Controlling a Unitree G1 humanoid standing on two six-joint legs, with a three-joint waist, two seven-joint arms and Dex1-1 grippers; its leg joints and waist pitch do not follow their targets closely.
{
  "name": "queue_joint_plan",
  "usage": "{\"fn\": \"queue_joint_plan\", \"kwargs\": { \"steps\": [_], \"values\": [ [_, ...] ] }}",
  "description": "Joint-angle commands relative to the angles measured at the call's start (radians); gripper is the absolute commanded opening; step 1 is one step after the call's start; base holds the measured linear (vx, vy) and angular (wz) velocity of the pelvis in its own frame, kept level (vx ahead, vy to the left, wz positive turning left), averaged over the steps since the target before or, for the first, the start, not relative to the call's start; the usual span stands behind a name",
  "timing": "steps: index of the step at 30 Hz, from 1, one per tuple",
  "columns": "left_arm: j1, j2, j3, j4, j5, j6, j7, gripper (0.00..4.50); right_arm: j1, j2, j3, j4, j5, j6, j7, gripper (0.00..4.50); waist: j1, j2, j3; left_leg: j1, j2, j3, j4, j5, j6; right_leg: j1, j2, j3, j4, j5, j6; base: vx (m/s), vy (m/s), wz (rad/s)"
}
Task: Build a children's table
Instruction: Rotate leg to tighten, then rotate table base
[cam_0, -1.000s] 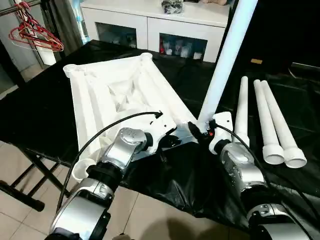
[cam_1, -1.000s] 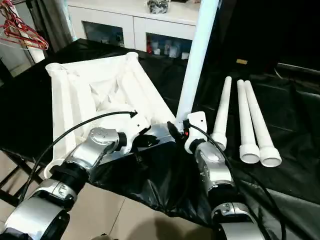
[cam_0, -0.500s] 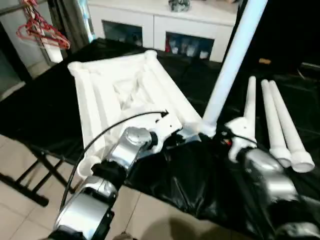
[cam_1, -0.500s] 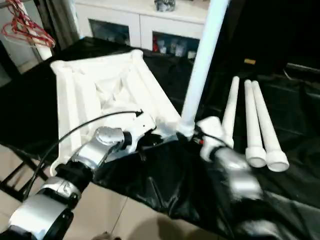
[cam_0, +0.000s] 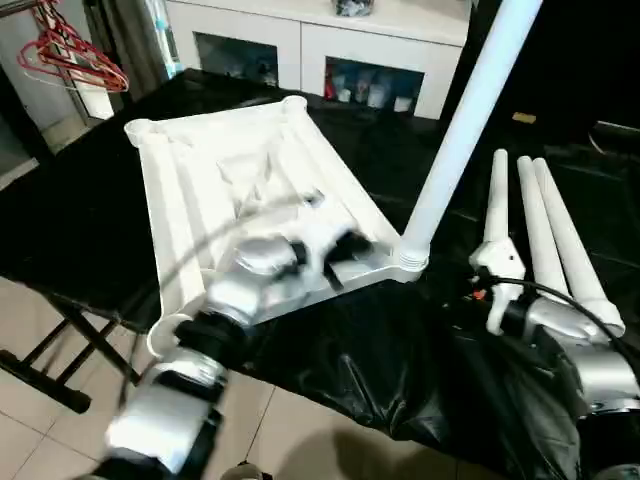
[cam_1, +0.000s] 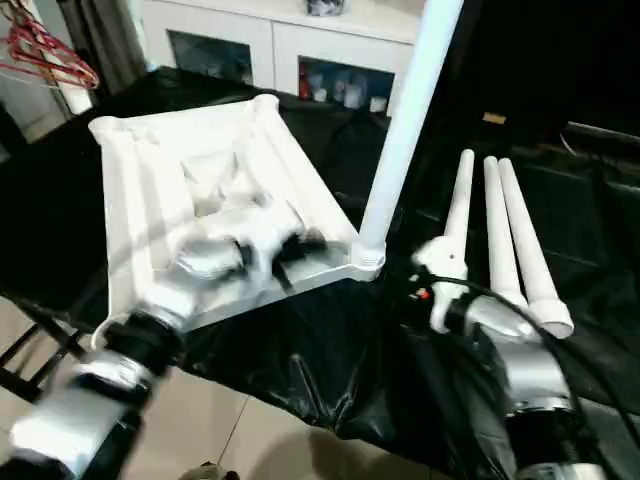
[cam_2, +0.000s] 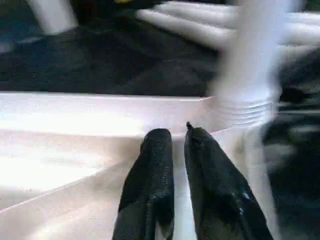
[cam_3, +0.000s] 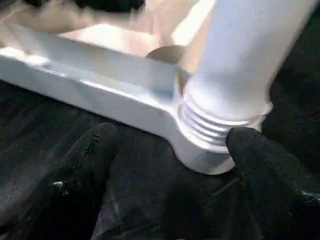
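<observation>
Bright indoor light — motion blur, white glare

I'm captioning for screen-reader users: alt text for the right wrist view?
A white tube leg stands in the corner socket of the white table top, screw threads showing, on black cloth. The right gripper sits below, jaws open.

We see the upturned table top (cam_0: 235, 190) taking most of the left half of the black-draped bench (cam_0: 90, 215). One leg (cam_0: 465, 125) stands upright in its near right corner socket (cam_0: 410, 262) — a tall post between our two arms. Three loose legs (cam_0: 545, 235) lie side by side on the right, blocking that strip. Between the post and these legs runs a narrow lane of bare cloth. The front edge below the socket is open cloth — room to reach in. A cabinet (cam_0: 320, 50) closes the far side.
</observation>
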Motion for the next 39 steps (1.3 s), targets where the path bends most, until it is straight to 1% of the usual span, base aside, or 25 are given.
{"fn": "queue_joint_plan", "kwargs": {
  "steps": [1, 3, 5, 6, 7, 8, 10, 11, 12, 14, 17, 18, 19, 20, 21, 22, 24, 26, 28, 29, 31, 32, 35, 36, 39],
  "values": [
    [-0.007, 0.057, 0.035, -0.054, 0.012, 0.035, 0.016, 0.65, 0.005, 0.001, 0.026, -0.049, 0.002, 0.033, 0.018, 3.9, 0.005, -0.013, -0.07, 0.008, 0.066, -0.026, -0.053, -0.062, 0.141, 0.058, -0.106, 0.06, -0.054, -0.055, -0.202, 0.0, 0.0, 0.0],
    [0.003, 0.113, 0.063, -0.107, 0.013, 0.083, 0.018, 0.65, 0.011, 0.006, 0.042, -0.065, 0.006, 0.051, 0.024, 3.9, 0.004, -0.011, -0.07, 0.012, 0.069, -0.026, -0.053, -0.062, 0.135, 0.055, -0.105, 0.061, -0.052, -0.046, -0.207, 0.0, 0.0, 0.0],
    [0.021, 0.203, 0.095, -0.163, 0.024, 0.143, 0.011, 0.65, 0.016, 0.018, 0.065, -0.075, -0.006, 0.073, 0.018, 3.9, 0.006, -0.007, -0.067, 0.013, 0.072, -0.025, -0.055, -0.074, 0.117, 0.052, -0.106, 0.063, -0.049, -0.054, -0.22, 0.0, 0.0, 0.0],
    [0.021, 0.203, 0.095, -0.163, 0.024, 0.143, 0.011, 0.66, 0.016, 0.018, 0.065, -0.075, -0.006, 0.073, 0.018, 3.72, 0.006, -0.006, -0.067, 0.014, 0.072, -0.025, -0.056, -0.08, 0.112, 0.051, -0.106, 0.063, -0.049, -0.061, -0.22, 0.0, 0.0, 0.0],
    [0.023, 0.253, 0.102, -0.159, 0.044, 0.153, 0.029, 0.66, 0.014, 0.027, 0.073, -0.065, -0.015, 0.077, 0.01, 3.72, 0.007, -0.011, -0.065, 0.014, 0.07, -0.025, -0.057, -0.09, 0.103, 0.052, -0.108, 0.063, -0.052, -0.082, -0.216, 0.0, 0.0, 0.0],
    [0.023, 0.258, 0.102, -0.157, 0.047, 0.153, 0.031, 0.66, 0.013, 0.028, 0.074, -0.063, -0.015, 0.077, 0.009, 3.61, 0.006, -0.008, -0.064, 0.015, 0.07, -0.024, -0.058, -0.097, 0.097, 0.05, -0.107, 0.064, -0.053, -0.093, -0.213, 0.0, 0.0, 0.0],
    [0.025, 0.326, 0.096, -0.133, 0.091, 0.165, 0.051, 0.36, 0.01, 0.037, 0.088, -0.044, -0.025, 0.07, 0.01, 3.43, 0.006, -0.005, -0.063, 0.018, 0.07, -0.025, -0.059, -0.118, 0.074, 0.047, -0.106, 0.065, -0.055, -0.12, -0.198, 0.0, 0.0, 0.0],
    [0.038, 0.376, 0.083, -0.128, 0.124, 0.198, 0.055, 0.28, 0.004, 0.046, 0.101, -0.031, -0.032, 0.066, 0.009, 3.3, 0.005, -0.005, -0.063, 0.018, 0.069, -0.024, -0.06, -0.122, 0.071, 0.047, -0.105, 0.066, -0.056, -0.122, -0.196, 0.0, 0.0, 0.0],
    [0.049, 0.402, 0.072, -0.131, 0.141, 0.223, 0.052, 0.25, -0.001, 0.053, 0.107, -0.023, -0.036, 0.063, 0.006, 3.15, 0.004, -0.005, -0.061, 0.014, 0.068, -0.026, -0.062, -0.129, 0.06, 0.048, -0.106, 0.067, -0.054, -0.137, -0.187, 0.0, 0.0, 0.0],
    [0.077, 0.424, 0.055, -0.153, 0.157, 0.266, 0.042, 0.15, -0.012, 0.065, 0.114, -0.012, -0.039, 0.073, -0.008, 3.09, 0.004, -0.004, -0.061, 0.018, 0.07, -0.026, -0.063, -0.13, 0.046, 0.047, -0.108, 0.068, -0.055, -0.147, -0.188, 0.0, 0.0, 0.0],
    [0.124, 0.428, 0.023, -0.183, 0.175, 0.327, 0.034, 0.0, -0.023, 0.073, 0.133, -0.006, -0.055, 0.079, -0.022, 2.76, 0.007, -0.001, -0.062, 0.023, 0.072, -0.025, -0.063, -0.139, 0.036, 0.043, -0.109, 0.07, -0.055, -0.141, -0.196, 0.0, 0.0, 0.0],
    [0.136, 0.429, 0.005, -0.184, 0.188, 0.343, 0.035, 0.0, -0.029, 0.079, 0.138, -0.003, -0.06, 0.081, -0.031, 2.7, 0.008, -0.001, -0.062, 0.02, 0.073, -0.026, -0.064, -0.134, 0.035, 0.045, -0.109, 0.071, -0.053, -0.129, -0.2, 0.0, 0.0, 0.0],
    [0.14, 0.429, -0.007, -0.178, 0.198, 0.352, 0.039, 0.0, -0.035, 0.083, 0.139, 0.002, -0.064, 0.08, -0.039, 2.64, 0.007, 0.005, -0.063, 0.021, 0.072, -0.026, -0.064, -0.14, 0.03, 0.043, -0.108, 0.071, -0.053, -0.124, -0.199, 0.0, 0.0, 0.0],
    [0.143, 0.424, -0.019, -0.164, 0.204, 0.354, 0.037, 0.0, -0.049, 0.093, 0.139, 0.02, -0.075, 0.073, -0.056, 2.54, 0.007, 0.001, -0.063, 0.02, 0.072, -0.027, -0.065, -0.146, 0.027, 0.046, -0.109, 0.071, -0.054, -0.118, -0.202, 0.0, 0.0, 0.0],
    [0.144, 0.422, -0.02, -0.161, 0.204, 0.353, 0.035, 0.0, -0.051, 0.095, 0.139, 0.024, -0.077, 0.07, -0.06, 2.42, 0.007, 0.002, -0.062, 0.021, 0.071, -0.027, -0.065, -0.149, 0.024, 0.045, -0.11, 0.071, -0.053, -0.12, -0.206, 0.0, 0.0, 0.0],
    [0.147, 0.416, -0.028, -0.157, 0.197, 0.347, 0.021, 0.0, -0.064, 0.105, 0.136, 0.048, -0.086, 0.056, -0.08, 2.32, 0.006, -0.004, -0.059, 0.018, 0.068, -0.027, -0.066, -0.168, 0.02, 0.048, -0.111, 0.071, -0.058, -0.151, -0.199, 0.0, 0.0, 0.0],
    [0.152, 0.412, -0.041, -0.158, 0.192, 0.342, -0.002, 0.0, -0.078, 0.115, 0.129, 0.073, -0.091, 0.049, -0.104, 2.19, 0.007, -0.003, -0.059, 0.02, 0.067, -0.027, -0.067, -0.176, 0.011, 0.048, -0.114, 0.072, -0.062, -0.188, -0.192, 0.0, 0.0, 0.0],
    [0.157, 0.401, -0.064, -0.153, 0.189, 0.331, -0.036, 0.0, -0.105, 0.132, 0.121, 0.122, -0.103, 0.032, -0.141, 1.92, 0.006, -0.006, -0.061, 0.02, 0.067, -0.027, -0.066, -0.168, 0.011, 0.048, -0.114, 0.073, -0.06, -0.183, -0.19, 0.0, 0.0, 0.0],
    [0.16, 0.395, -0.077, -0.151, 0.19, 0.328, -0.053, 0.0, -0.118, 0.14, 0.118, 0.144, -0.109, 0.026, -0.157, 1.84, 0.004, -0.004, -0.062, 0.02, 0.067, -0.027, -0.064, -0.16, 0.011, 0.048, -0.112, 0.073, -0.057, -0.164, -0.196, 0.0, 0.0, 0.0],
    [0.176, 0.394, -0.118, -0.183, 0.188, 0.345, -0.113, 0.0, -0.138, 0.15, 0.12, 0.177, -0.117, 0.019, -0.18, 1.64, 0.005, -0.005, -0.062, 0.019, 0.067, -0.027, -0.064, -0.156, 0.013, 0.049, -0.114, 0.073, -0.058, -0.159, -0.196, 0.0, 0.0, 0.0],
    [0.195, 0.396, -0.169, -0.228, 0.184, 0.363, -0.186, 0.0, -0.159, 0.161, 0.123, 0.208, -0.126, 0.014, -0.205, 1.56, 0.001, 0.002, -0.06, 0.019, 0.067, -0.028, -0.067, -0.164, 0.005, 0.049, -0.11, 0.073, -0.056, -0.163, -0.201, 0.0, 0.0, 0.0],
    [0.196, 0.395, -0.172, -0.231, 0.183, 0.363, -0.191, 0.0, -0.161, 0.162, 0.123, 0.211, -0.127, 0.012, -0.207, 1.5, 0.002, 0.001, -0.061, 0.023, 0.068, -0.027, -0.066, -0.166, 0.002, 0.047, -0.113, 0.075, -0.056, -0.162, -0.203, 0.0, 0.0, 0.0],
    [0.213, 0.385, -0.233, -0.288, 0.166, 0.371, -0.293, 0.0, -0.192, 0.182, 0.114, 0.262, -0.135, -0.01, -0.242, 1.22, 0.002, 0.002, -0.06, 0.024, 0.067, -0.025, -0.065, -0.178, -0.001, 0.047, -0.114, 0.076, -0.059, -0.174, -0.208, 0.0, 0.0, 0.0],
    [0.217, 0.382, -0.247, -0.313, 0.156, 0.377, -0.321, 0.0, -0.198, 0.185, 0.113, 0.271, -0.136, -0.016, -0.247, 1.14, 0.002, 0.004, -0.059, 0.024, 0.068, -0.026, -0.067, -0.183, -0.004, 0.047, -0.113, 0.076, -0.059, -0.183, -0.207, 0.0, 0.0, 0.0],
    [0.224, 0.361, -0.276, -0.382, 0.131, 0.381, -0.36, 0.0, -0.206, 0.189, 0.116, 0.286, -0.137, -0.028, -0.245, 1.0, 0.001, 0.005, -0.059, 0.025, 0.069, -0.025, -0.067, -0.198, -0.01, 0.047, -0.11, 0.075, -0.059, -0.188, -0.211, 0.0, 0.0, 0.0]
  ]
}}
